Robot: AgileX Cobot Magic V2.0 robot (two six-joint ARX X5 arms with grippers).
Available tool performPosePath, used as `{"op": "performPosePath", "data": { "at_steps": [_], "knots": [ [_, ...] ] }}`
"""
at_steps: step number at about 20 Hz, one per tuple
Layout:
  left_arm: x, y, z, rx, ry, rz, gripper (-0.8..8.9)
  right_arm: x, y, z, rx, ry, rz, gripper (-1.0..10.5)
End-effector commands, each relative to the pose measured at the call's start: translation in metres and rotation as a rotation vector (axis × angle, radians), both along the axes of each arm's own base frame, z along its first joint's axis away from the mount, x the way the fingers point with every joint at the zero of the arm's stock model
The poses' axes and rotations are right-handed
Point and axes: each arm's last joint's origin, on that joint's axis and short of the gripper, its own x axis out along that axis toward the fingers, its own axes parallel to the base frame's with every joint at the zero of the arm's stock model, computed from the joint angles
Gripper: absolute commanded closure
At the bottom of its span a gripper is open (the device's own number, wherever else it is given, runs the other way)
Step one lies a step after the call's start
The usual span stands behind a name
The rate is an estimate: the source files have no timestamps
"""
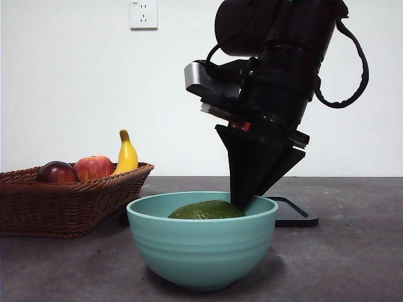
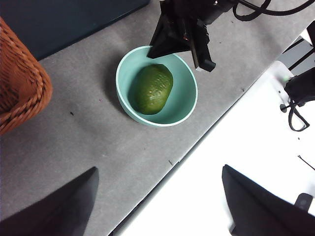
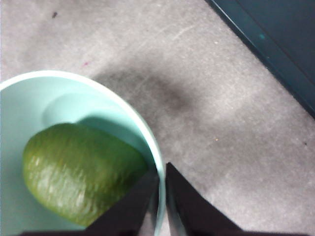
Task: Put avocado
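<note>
Spanning the whole scene: grey table (image 1: 352, 251), matte and lightly scuffed. Resting at its 9 o'clock side in the front view: brown wicker basket (image 1: 63, 201), loaded with a dark red-purple round fruit (image 1: 56, 172), a red apple (image 1: 93, 167) and a yellow banana (image 1: 126, 155) standing on end. Lying flat at 3 o'clock of the bowl, further back: dark tray (image 1: 293, 214), partly hidden. Standing centre front: teal bowl (image 1: 201, 248), upright, pale rim. Poised at the bowl's rim at 3 o'clock in the front view: right gripper (image 3: 161, 196), jaws pressed nearly together, one tip inside the rim and one outside, pinching the rim; tips just beside the avocado, contact unclear. Lying on its side inside the bowl: avocado (image 2: 153, 88), dark green, bumpy, free of any jaw. Hovering high and well apart from the bowl: left gripper (image 2: 157, 206), jaws spread wide, empty.
</note>
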Motion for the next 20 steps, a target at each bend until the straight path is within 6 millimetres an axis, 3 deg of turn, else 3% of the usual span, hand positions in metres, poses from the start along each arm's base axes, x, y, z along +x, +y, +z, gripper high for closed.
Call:
{"op": "performPosePath", "data": {
  "at_steps": [1, 6, 12, 16, 20],
  "knots": [
    [0.000, -0.001, 0.002, -0.002, -0.015, -0.022, 4.13, 0.002, 0.006, 0.000, 0.008, -0.005, 0.015, 9.3],
    [0.000, -0.001, 0.002, -0.002, -0.015, -0.022, 4.13, 0.001, 0.005, 0.016, 0.039, -0.029, -0.010, 9.3],
    [0.000, -0.001, 0.002, -0.002, -0.015, -0.022, 4.13, 0.020, -0.004, 0.040, 0.061, -0.060, -0.073, 9.3],
    [0.001, -0.001, 0.002, -0.002, -0.015, -0.022, 4.13, 0.047, -0.016, 0.061, 0.096, -0.110, -0.147, 9.3],
    [0.001, -0.001, 0.002, -0.002, -0.015, -0.022, 4.13, 0.091, -0.027, 0.072, 0.100, -0.132, -0.231, 9.3]
  ]
}}
